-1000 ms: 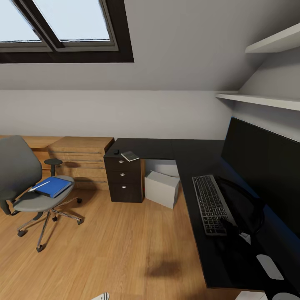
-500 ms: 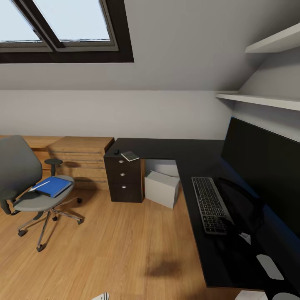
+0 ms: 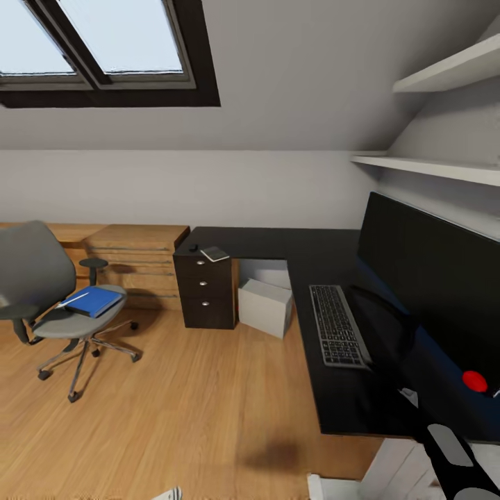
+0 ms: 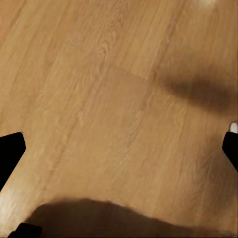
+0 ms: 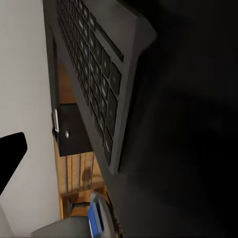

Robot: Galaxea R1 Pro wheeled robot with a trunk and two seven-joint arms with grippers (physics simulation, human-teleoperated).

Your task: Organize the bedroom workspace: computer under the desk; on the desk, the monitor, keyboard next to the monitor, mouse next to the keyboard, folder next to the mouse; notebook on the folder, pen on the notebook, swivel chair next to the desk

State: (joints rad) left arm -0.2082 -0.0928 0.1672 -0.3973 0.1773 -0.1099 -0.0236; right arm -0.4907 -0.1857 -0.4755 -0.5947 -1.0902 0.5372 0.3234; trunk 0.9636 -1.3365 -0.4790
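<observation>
Glossy black L-shaped desk [image 3: 326, 410] with a three-drawer unit runs along the right side and the far wall, and on its right wing stands the wide black flat monitor [image 3: 430, 278], a red dot at its near lower corner. Just left of the screen lies the slim black keyboard [image 3: 335, 325] with dark grey keys, also seen close in the right wrist view [image 5: 94, 84]. Under the desk's corner sits the plain light-grey computer tower [image 3: 265, 306]. On the far wing, above the drawers, rest the small dark-grey notebook [image 3: 215, 253] and, near it to the left, the small black mouse [image 3: 194, 247]. Well apart at the left, on the light wood floor [image 3: 194, 410], stands the grey swivel chair [image 3: 52, 292]; the bright blue folder [image 3: 92, 301] lies on its seat with the thin white pen [image 3: 73, 300] across it. The left gripper [image 4: 119, 148] hangs over bare floor, its dark fingertips spread wide. Whether the right gripper is spread or closed I cannot tell.
</observation>
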